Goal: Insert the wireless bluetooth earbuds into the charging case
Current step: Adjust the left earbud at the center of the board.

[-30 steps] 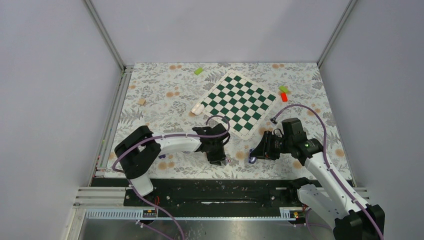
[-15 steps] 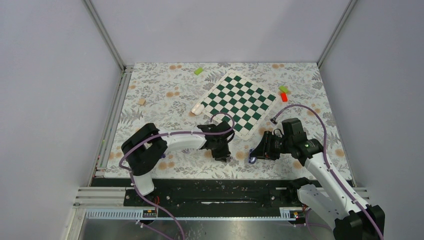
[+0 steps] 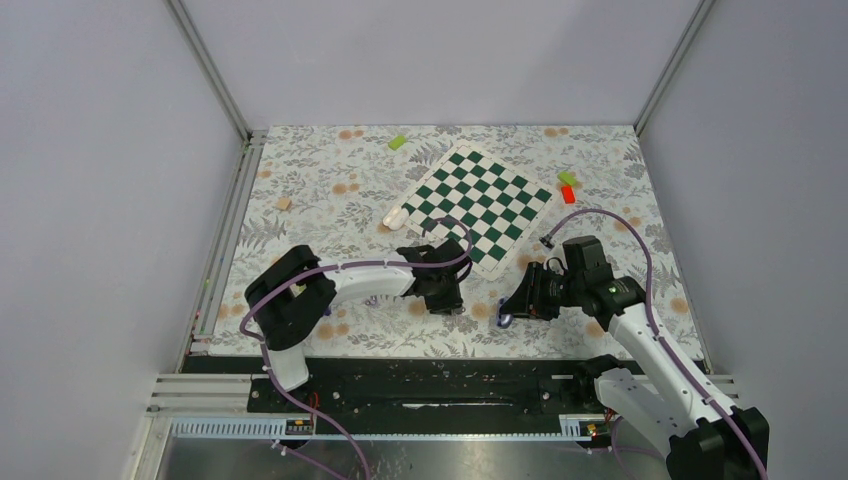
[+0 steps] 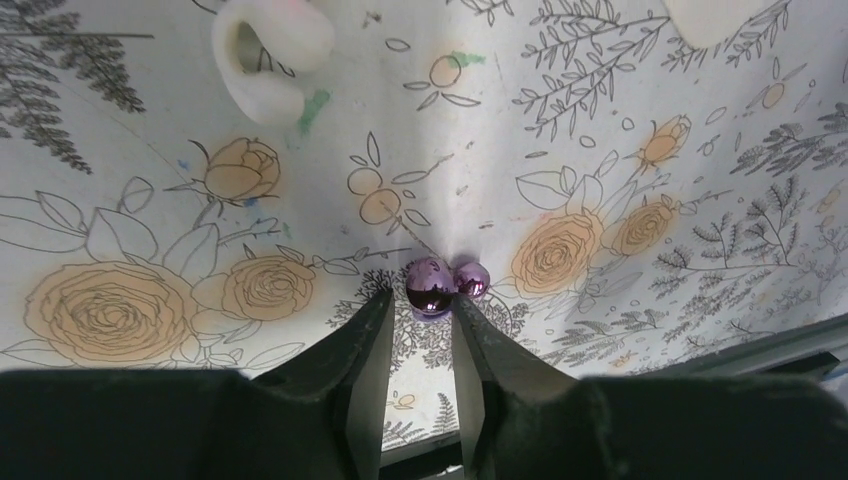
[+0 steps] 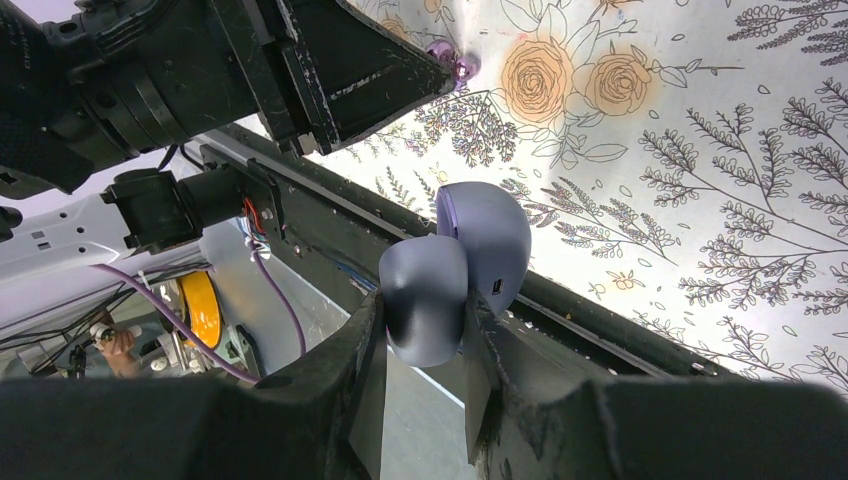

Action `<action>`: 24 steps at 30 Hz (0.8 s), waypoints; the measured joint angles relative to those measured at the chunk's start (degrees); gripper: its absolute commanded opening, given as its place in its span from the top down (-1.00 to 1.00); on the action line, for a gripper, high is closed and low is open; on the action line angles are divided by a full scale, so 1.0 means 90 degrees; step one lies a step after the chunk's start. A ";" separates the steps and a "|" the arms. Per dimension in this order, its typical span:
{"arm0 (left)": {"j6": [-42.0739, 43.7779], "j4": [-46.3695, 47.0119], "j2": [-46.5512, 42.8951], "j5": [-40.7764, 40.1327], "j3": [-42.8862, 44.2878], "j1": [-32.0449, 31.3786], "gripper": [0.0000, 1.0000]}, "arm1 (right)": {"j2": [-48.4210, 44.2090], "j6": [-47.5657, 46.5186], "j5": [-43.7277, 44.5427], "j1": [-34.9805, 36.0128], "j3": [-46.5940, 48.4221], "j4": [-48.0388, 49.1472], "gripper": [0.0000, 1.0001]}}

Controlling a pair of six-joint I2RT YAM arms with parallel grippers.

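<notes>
We note the left gripper [image 4: 423, 303] low over the floral table [image 4: 150, 200], its jaws a narrow gap apart and gripping nothing. One earbud, its two ends glossy purple beads touching side by side, lies on the table right at its fingertips, the smaller at 3 o'clock of the larger. In the top view this spot sits at 6 o'clock of the chessboard [image 3: 478, 205]. At 3 o'clock of the left gripper, the right gripper [image 5: 422, 305] is clamped on the charging case [image 5: 488, 235], a lavender clamshell with its lid swung open, held over the table's near edge.
</notes>
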 measured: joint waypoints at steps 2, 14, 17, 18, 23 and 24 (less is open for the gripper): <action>0.0024 0.0002 0.0000 -0.0092 0.0005 0.0000 0.44 | 0.0015 -0.0002 -0.0005 0.0000 0.0000 0.0000 1.00; 0.0214 0.0053 0.0102 -0.0420 0.0192 0.0000 0.62 | 0.0160 -0.0049 -0.0044 0.0000 0.0000 0.0005 1.00; 0.0265 0.0075 0.0102 -0.0471 0.0219 0.0000 0.72 | 0.0175 -0.0049 -0.0046 0.0000 0.0000 0.0005 1.00; 0.0279 0.0083 0.0102 -0.0491 0.0223 0.0000 0.75 | 0.0180 -0.0049 -0.0049 0.0000 0.0000 0.0005 1.00; 0.0369 0.0049 0.0102 -0.0522 0.0313 0.0000 0.82 | 0.0192 -0.0049 -0.0049 0.0000 0.0000 0.0017 1.00; 0.0408 0.0049 0.0102 -0.0520 0.0325 0.0000 0.83 | 0.0199 -0.0046 -0.0049 0.0000 0.0000 0.0029 1.00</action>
